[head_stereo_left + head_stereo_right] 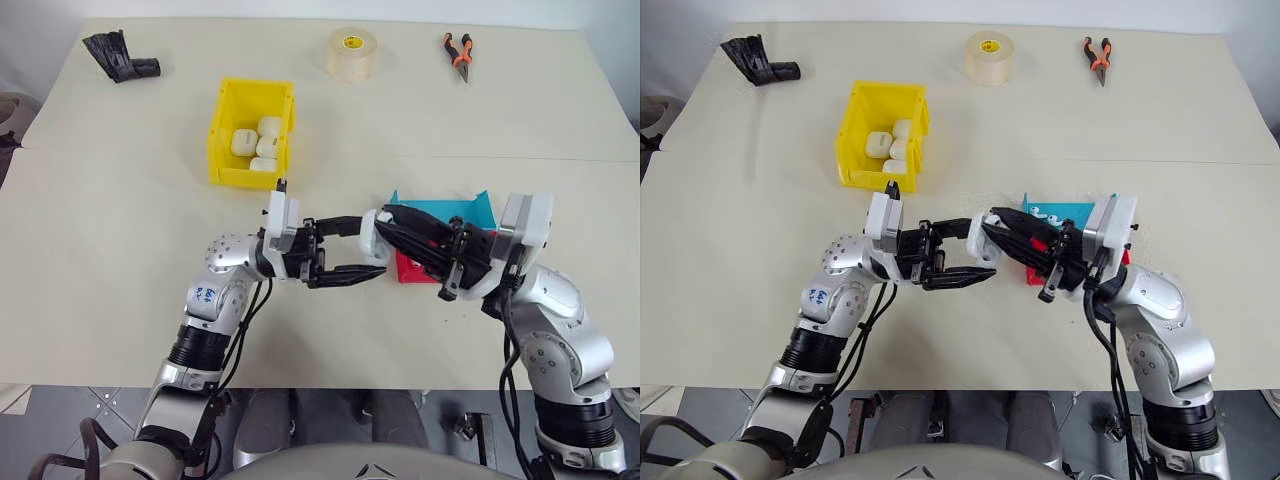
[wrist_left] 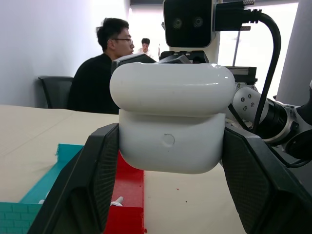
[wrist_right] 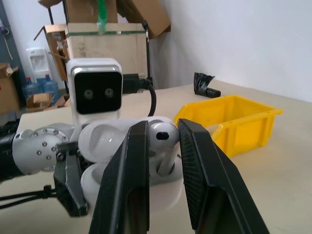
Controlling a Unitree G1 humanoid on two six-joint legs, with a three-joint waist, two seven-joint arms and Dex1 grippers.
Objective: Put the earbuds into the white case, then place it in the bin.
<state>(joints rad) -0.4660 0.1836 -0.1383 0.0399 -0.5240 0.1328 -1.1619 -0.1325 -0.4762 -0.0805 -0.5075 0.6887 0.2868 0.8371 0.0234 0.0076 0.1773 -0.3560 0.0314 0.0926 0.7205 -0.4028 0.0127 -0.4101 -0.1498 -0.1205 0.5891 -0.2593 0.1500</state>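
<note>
— Right wrist view first: what is the right gripper [image 3: 163, 161] doing?
— Its two black fingers pinch a tiny glossy white earbud [image 3: 163, 139], held at the opening of the small rounded white plastic case [image 2: 170, 122].
— And the left gripper [image 1: 365, 247]?
— Clamped on that case, above the cream table's near half.
— The bright yellow plastic bin [image 1: 225, 140]?
— Toward the far edge, with several identical white cases [image 1: 256, 145] inside.

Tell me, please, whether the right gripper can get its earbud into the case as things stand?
Probably yes: the left gripper holds the case open, and the right gripper already has the earbud at its opening.
</note>
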